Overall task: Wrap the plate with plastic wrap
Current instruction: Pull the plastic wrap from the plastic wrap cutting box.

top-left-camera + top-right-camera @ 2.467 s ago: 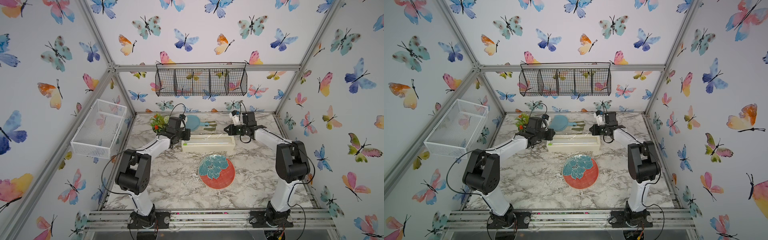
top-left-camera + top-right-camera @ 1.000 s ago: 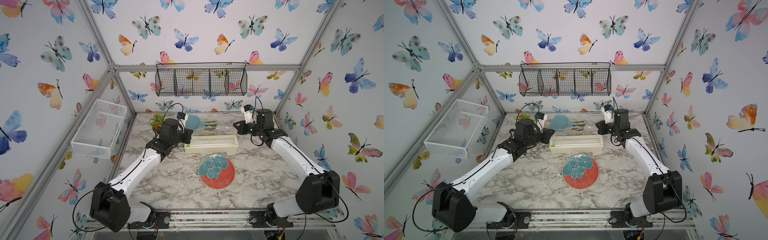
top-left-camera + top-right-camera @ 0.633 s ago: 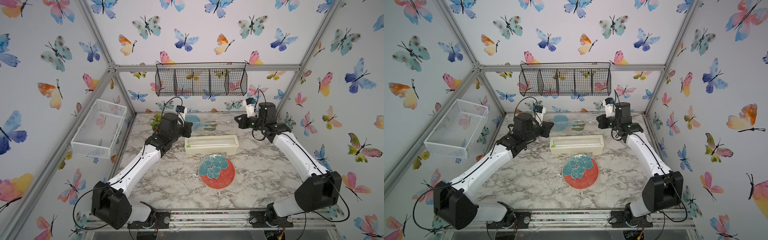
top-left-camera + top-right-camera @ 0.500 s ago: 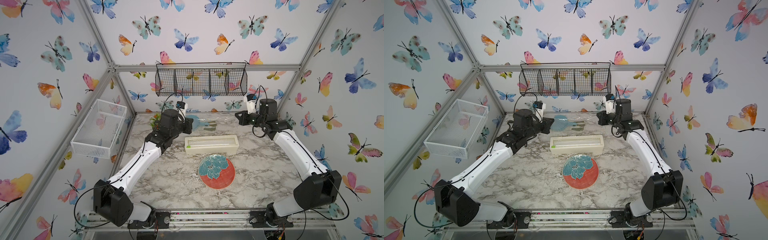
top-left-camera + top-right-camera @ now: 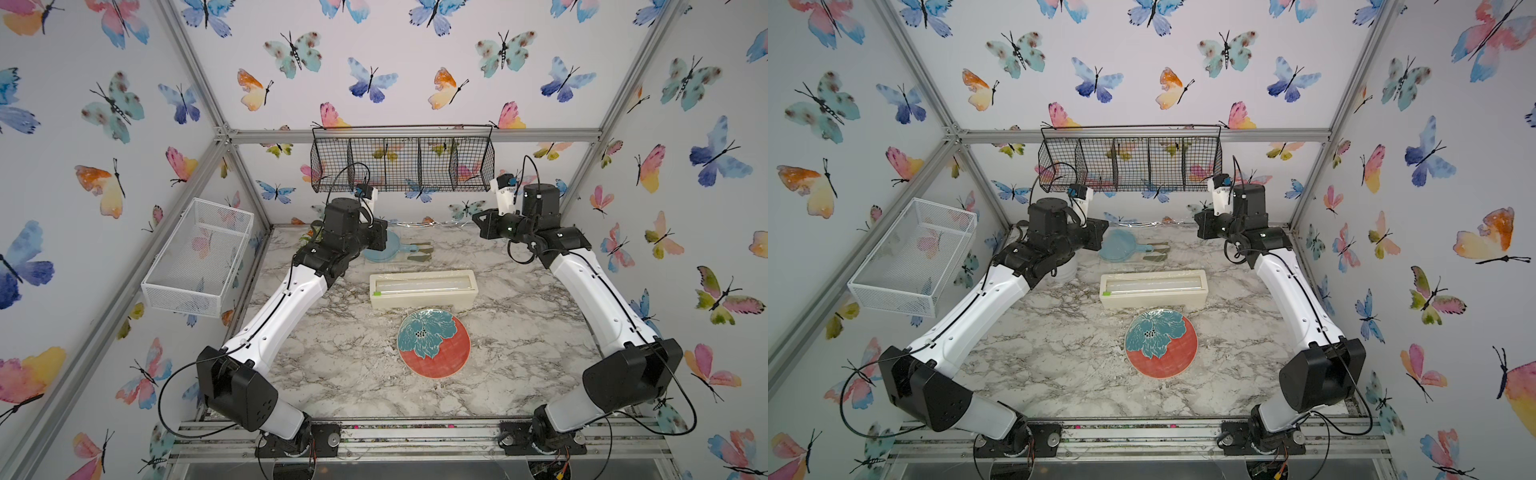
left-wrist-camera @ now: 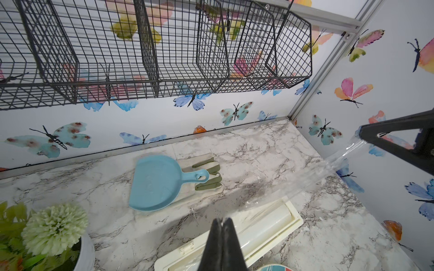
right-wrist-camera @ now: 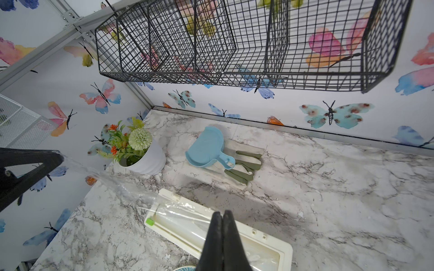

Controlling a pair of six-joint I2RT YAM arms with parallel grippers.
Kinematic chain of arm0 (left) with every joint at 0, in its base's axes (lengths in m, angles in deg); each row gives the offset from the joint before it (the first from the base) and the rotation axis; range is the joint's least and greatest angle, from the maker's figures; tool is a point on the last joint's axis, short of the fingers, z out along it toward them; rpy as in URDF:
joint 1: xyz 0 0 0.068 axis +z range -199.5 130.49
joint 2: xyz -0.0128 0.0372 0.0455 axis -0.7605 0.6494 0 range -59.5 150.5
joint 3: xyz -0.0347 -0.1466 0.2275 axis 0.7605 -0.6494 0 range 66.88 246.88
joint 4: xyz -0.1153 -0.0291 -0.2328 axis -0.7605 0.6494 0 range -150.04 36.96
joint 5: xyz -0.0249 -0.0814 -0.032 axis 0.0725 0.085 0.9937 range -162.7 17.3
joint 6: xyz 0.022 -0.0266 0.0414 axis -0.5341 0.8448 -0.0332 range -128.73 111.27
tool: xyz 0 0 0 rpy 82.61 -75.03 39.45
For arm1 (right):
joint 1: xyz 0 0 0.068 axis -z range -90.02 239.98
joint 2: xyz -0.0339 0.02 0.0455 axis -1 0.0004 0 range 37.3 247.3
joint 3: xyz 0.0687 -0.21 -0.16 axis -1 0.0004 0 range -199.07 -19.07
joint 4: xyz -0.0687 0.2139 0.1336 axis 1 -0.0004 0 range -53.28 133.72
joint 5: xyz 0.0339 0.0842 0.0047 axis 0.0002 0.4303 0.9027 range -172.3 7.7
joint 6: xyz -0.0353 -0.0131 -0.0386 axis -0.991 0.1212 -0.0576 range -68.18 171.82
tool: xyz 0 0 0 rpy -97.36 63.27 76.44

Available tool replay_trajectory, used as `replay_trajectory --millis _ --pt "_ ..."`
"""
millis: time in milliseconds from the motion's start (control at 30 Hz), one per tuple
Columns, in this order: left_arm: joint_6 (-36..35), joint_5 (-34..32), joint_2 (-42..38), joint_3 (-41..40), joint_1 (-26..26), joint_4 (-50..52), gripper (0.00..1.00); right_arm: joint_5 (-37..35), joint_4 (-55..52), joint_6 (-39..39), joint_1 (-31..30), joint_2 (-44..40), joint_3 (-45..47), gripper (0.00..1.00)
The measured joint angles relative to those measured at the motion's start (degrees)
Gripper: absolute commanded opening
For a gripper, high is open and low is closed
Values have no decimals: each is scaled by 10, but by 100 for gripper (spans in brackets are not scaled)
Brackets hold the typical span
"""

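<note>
Plastic wrap (image 6: 305, 178): clear crinkled sheet stretched above dispenser box (image 5: 422, 301); plain in wrist views, faint in top views | left gripper (image 6: 222, 221), right gripper (image 7: 222, 214) pinched shut on its ends | plate (image 5: 434, 343) just beside box, uncovered

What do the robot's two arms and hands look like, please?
The left arm and right arm match: white shells, chunky black joints, thin black cables looping alongside. The left hand and right hand each end in slim, tapered matte-black fingers. No markings are legible.
</note>
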Motion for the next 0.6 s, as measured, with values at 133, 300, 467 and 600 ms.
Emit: replay_trajectory --millis 133,300,467,600 --pt "2 6 -5 1 0 1 0 0 0 0 0 -9 6 2" --pt "5 17 -20 -6 0 5 0 0 0 0 0 -32 25 2" --pt "5 24 -26 7 0 14 0 0 -1 0 0 -35 18 2" --pt "8 30 -26 19 0 25 0 0 -15 0 0 -35 -4 2"
